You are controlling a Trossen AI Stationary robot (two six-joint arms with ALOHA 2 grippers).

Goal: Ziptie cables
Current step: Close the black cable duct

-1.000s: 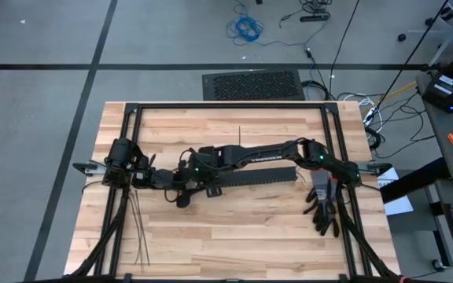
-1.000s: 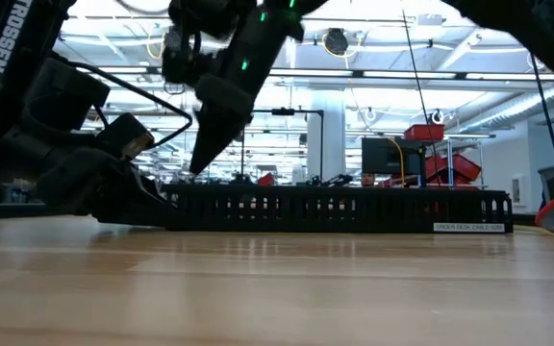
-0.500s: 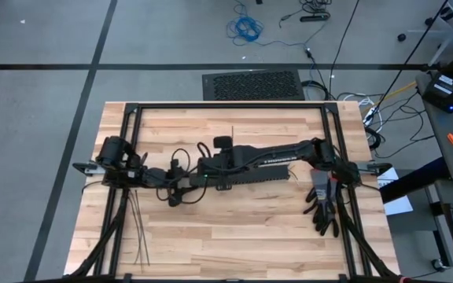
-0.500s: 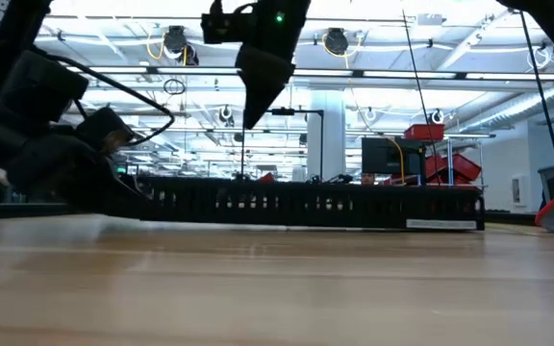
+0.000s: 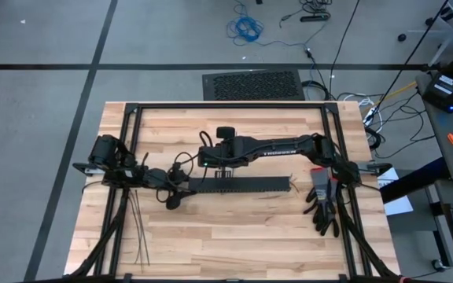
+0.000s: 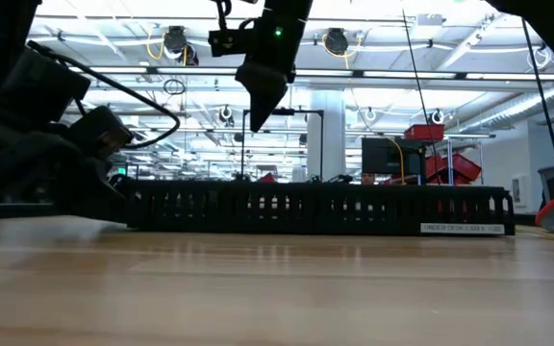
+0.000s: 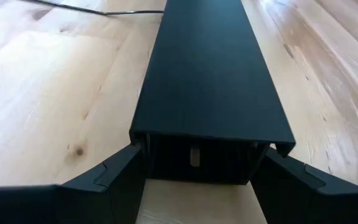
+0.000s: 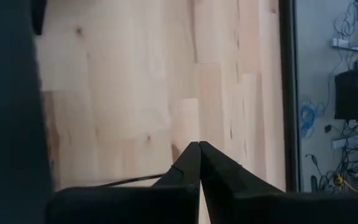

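Observation:
A long black slotted duct [image 5: 238, 186] lies flat across the middle of the wooden table. My left gripper [image 5: 179, 192] is at its left end, shut on it. My right gripper [image 6: 256, 120] hangs shut above the duct's left part, clear of it, and points down at a slant; nothing is between its fingers [image 8: 199, 144]. Several thin dark zipties [image 5: 138, 228] lie on the table at the near left. One more thin dark strip [image 8: 129, 182] lies under my right gripper. Cables lie on the floor beyond the table. My left gripper holds the duct's left end [image 7: 143, 144], with one finger on each outer side wall. The fingers come from the table's left, tipped slightly down, and lie along the duct. The duct rests on the table along its whole length.
Dark gloves [image 5: 323, 206] lie at the table's right edge by the right arm's base. A black frame [image 5: 230, 105] runs round the table's far and side edges. Bare wood lies on the near side of the duct.
My right gripper has risen from the duct's left part, moved toward the far edge and turned about, staying shut. My left gripper has drawn back toward the table's left edge. The duct has slid left with it and swung round to lie parallel to the near edge.

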